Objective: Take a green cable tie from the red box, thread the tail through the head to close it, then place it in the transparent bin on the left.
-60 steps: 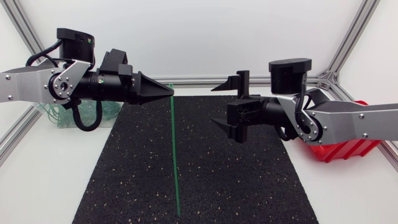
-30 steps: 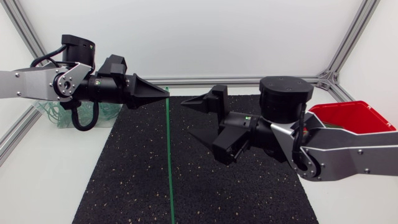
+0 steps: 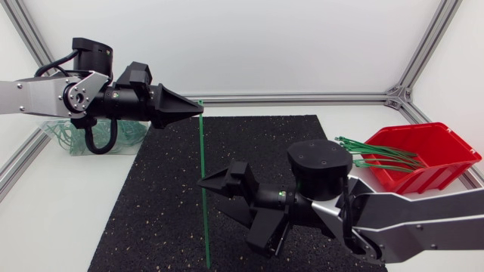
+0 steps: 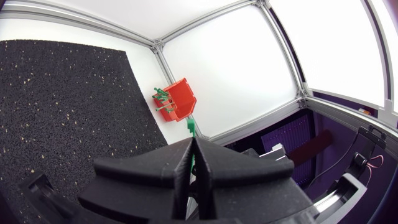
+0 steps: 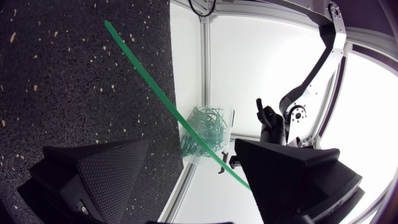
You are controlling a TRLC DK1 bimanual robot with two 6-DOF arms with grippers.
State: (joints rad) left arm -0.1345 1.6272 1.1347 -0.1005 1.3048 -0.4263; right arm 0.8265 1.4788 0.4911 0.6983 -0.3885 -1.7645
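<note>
Right tool (image 3: 224, 213) dropped; red box (image 3: 446, 162) holds ties (image 3: 372, 151).

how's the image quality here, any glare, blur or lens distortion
Head view: soft even light, no hard shadows on the mat, the tie a sharp thin line. Left wrist view: strong fisheye bending of the frame rails, wall panels blown out white, the left gripper dark and close, red box small. Right wrist view: tie crisp, wall panels washed out too.
</note>
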